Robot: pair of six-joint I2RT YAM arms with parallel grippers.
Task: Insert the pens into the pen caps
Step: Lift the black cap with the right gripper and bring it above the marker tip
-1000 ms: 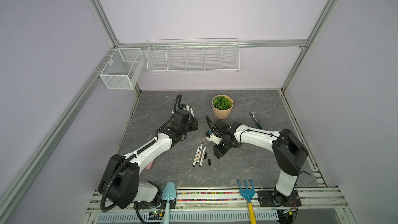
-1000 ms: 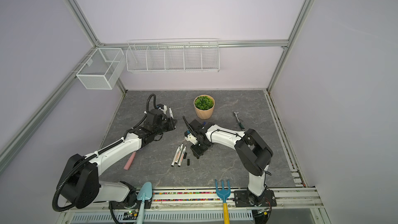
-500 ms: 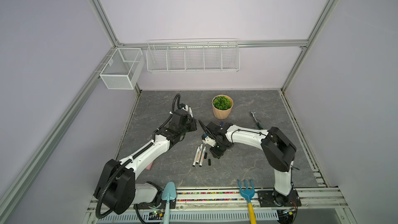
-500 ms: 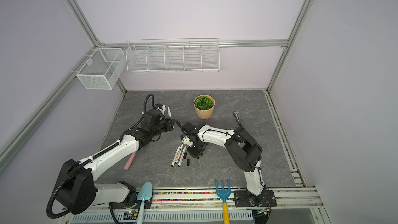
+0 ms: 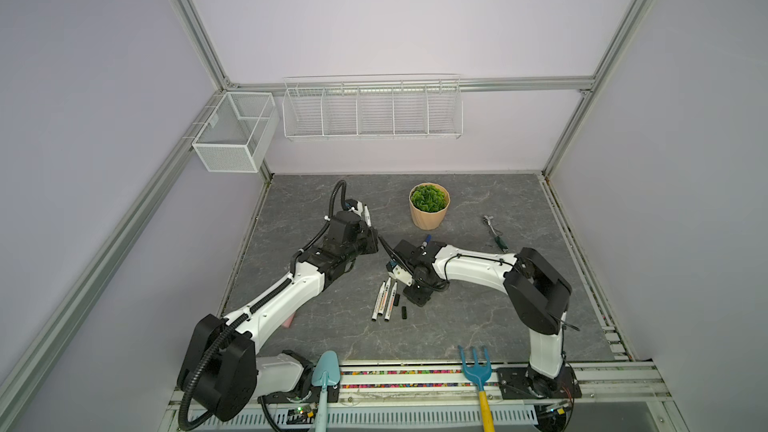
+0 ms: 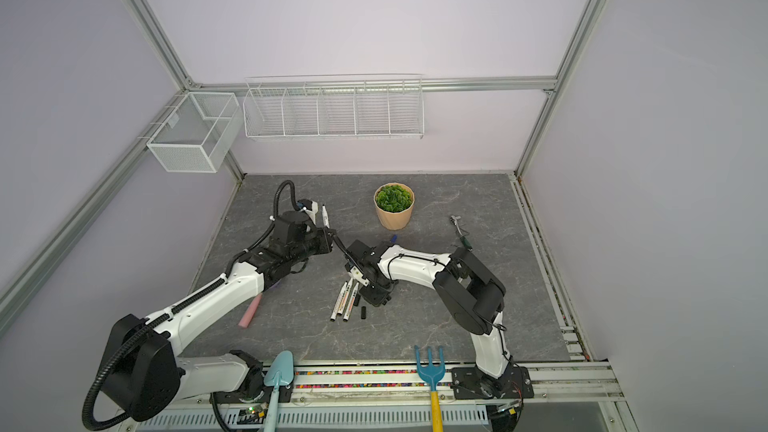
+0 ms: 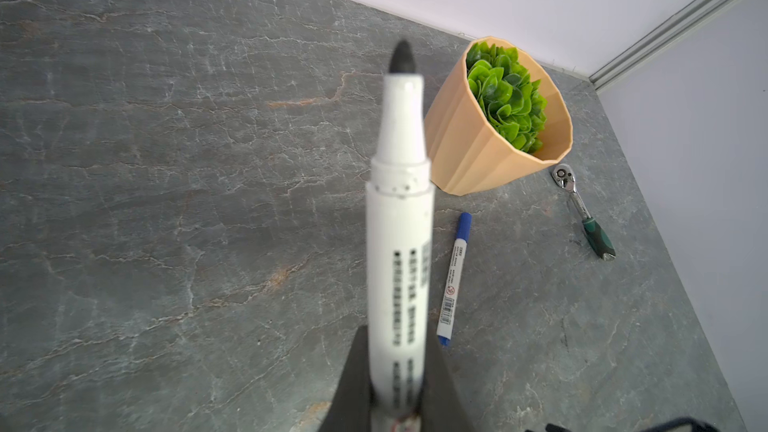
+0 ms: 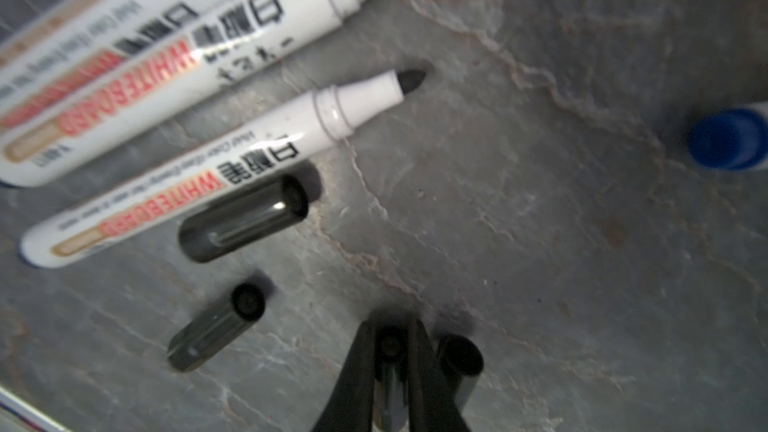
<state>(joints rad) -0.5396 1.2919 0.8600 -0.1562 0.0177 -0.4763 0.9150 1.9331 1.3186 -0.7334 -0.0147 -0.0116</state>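
Grey marbled table (image 5: 478,326) is the stage, both arms low over its middle. The left gripper (image 7: 397,367) is clamped tight; the right gripper (image 8: 392,330) is pinched narrow, down at the tabletop.

Pens next: the left one holds a black-tipped pen (image 7: 399,222) by the barrel, lifted clear, bare tip pointing away from the wrist. Three more pens (image 5: 384,300) lie side by side near the right gripper. The blue pen (image 7: 454,280) lies apart (already capped, it looks).

Smallest now: the right jaws grip a black cap (image 8: 392,396), a second cap (image 8: 459,357) sits just beside one finger, and two loose caps (image 8: 245,218) rest by the lying pens.

This looks like the pick-up. Lift straight so the neighbour isn't knocked, turn the open mouth toward the waiting tip, line up both axes and push square. Which end is open, I can't tell.
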